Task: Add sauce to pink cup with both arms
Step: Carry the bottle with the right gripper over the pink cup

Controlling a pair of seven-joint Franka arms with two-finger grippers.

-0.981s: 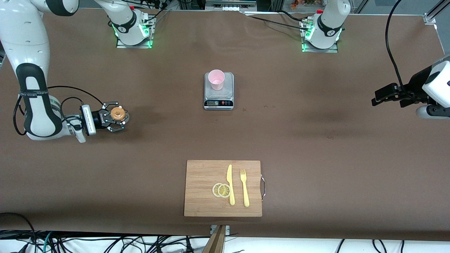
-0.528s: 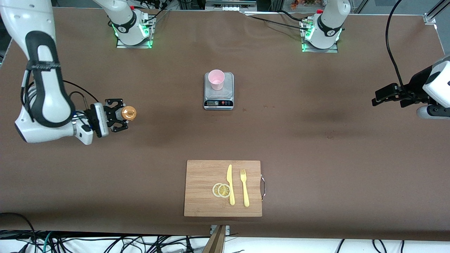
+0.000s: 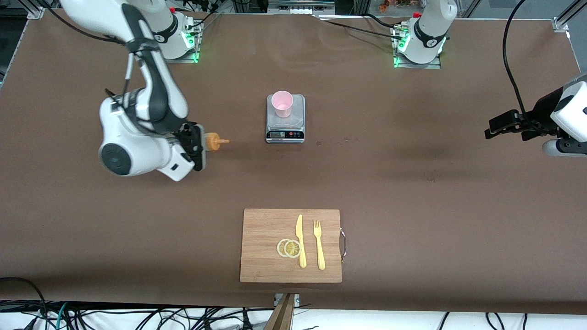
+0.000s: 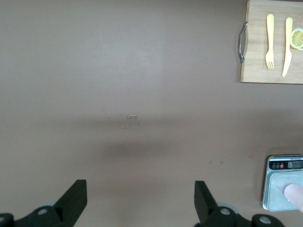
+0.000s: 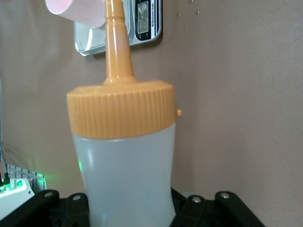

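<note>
The pink cup (image 3: 281, 103) stands upright on a small kitchen scale (image 3: 285, 133) in the middle of the table. My right gripper (image 3: 198, 145) is shut on the sauce bottle (image 3: 213, 141), a whitish bottle with an orange cap, and holds it on its side in the air. The nozzle points toward the scale, a short way off it toward the right arm's end. In the right wrist view the bottle (image 5: 125, 184) fills the middle, its nozzle tip overlapping the pink cup (image 5: 80, 12). My left gripper (image 3: 494, 129) waits open and empty at the left arm's end.
A wooden cutting board (image 3: 261, 270) lies nearer the front camera than the scale, with lemon slices (image 3: 289, 248), a yellow knife (image 3: 300, 240) and a yellow fork (image 3: 319, 245) on it. The left wrist view shows bare brown table and the scale (image 4: 277, 189) at its edge.
The right arm has swung from the right arm's end toward the scale with the bottle. The bottle has turned from nozzle-up to nozzle pointing at the scale. The left arm has not moved.
</note>
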